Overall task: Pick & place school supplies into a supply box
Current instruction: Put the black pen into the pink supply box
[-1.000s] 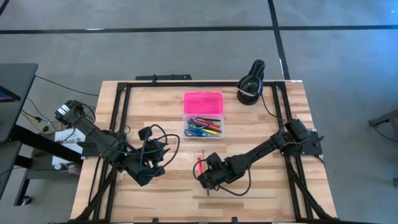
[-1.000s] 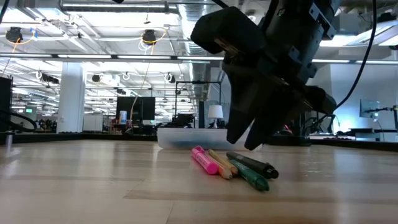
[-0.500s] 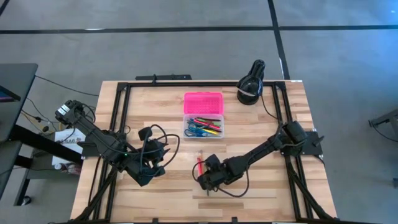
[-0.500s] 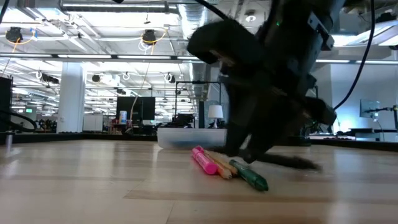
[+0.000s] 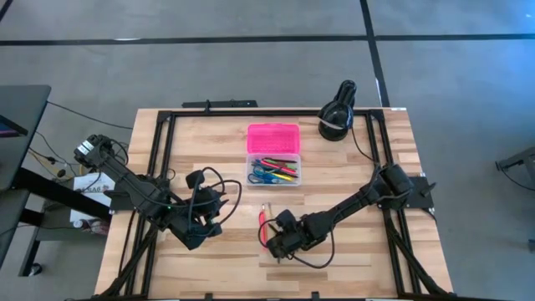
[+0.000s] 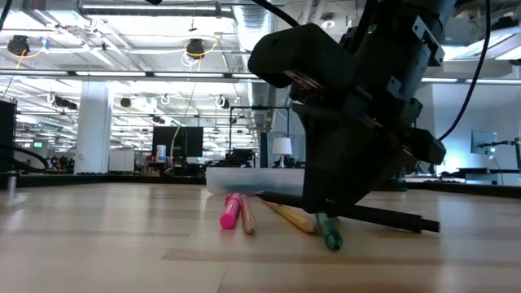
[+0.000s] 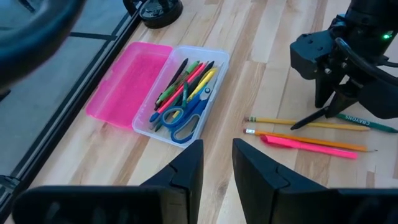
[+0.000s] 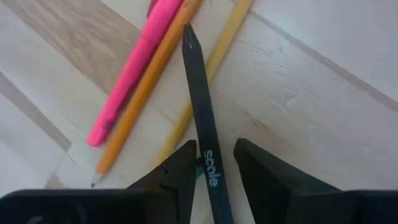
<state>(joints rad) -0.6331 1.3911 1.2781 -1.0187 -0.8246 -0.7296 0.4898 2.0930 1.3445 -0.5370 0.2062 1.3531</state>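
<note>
Right fingers (image 8: 206, 163) part open around one black pen (image 8: 200, 118); two pencils (image 7: 309, 139), one pink marker (image 7: 305, 144) loose; left fingers (image 7: 217, 163) slightly parted, empty.

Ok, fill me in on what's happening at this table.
The right gripper is down at the table's front, its jaws around a black pen that lies across a few loose supplies: a pink marker, two pencils and a green crayon. The supply box sits open behind them, already holding scissors and several pens. The left gripper waits off to the side.
</note>
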